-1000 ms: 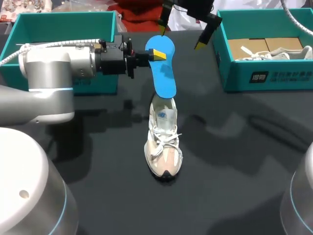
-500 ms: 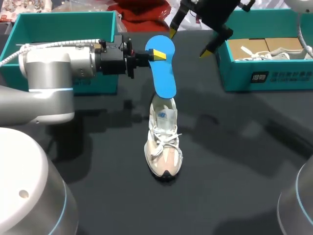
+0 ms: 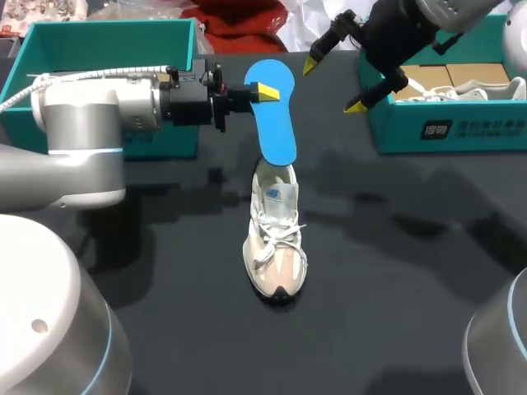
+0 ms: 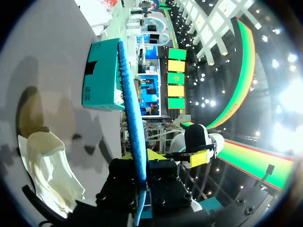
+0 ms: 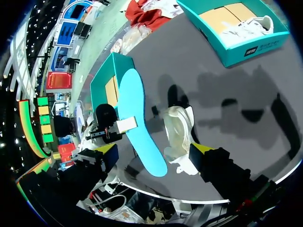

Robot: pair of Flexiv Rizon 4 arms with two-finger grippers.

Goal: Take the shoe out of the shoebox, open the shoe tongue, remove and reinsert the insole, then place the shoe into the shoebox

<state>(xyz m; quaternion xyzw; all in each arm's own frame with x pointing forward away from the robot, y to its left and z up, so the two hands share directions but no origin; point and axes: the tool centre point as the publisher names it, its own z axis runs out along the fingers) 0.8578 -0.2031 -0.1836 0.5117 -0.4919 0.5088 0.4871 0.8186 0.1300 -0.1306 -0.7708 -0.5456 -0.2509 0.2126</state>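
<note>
The blue insole (image 3: 275,115) is held roughly level in the air, its near end well above the white shoe (image 3: 276,247), which stands on the black table, toe toward me. My left gripper (image 3: 262,90) is shut on the insole near its far end; the left wrist view shows the insole (image 4: 132,109) edge-on between the fingers, with the shoe (image 4: 47,170) below. My right gripper (image 3: 336,85) hovers open and empty to the right of the insole's far end, close to the right shoebox (image 3: 449,127). The right wrist view looks down on the insole (image 5: 139,127) and shoe (image 5: 180,135).
The right teal shoebox holds cardboard inserts and another white shoe (image 3: 486,86). A second teal box (image 3: 107,37) stands at the back left behind my left arm. Bare black table (image 3: 395,288) lies in front of and to the right of the shoe.
My right gripper has swung to the right, away from the insole's far end and toward the right shoebox, staying open. The left gripper, insole and shoe have not moved.
</note>
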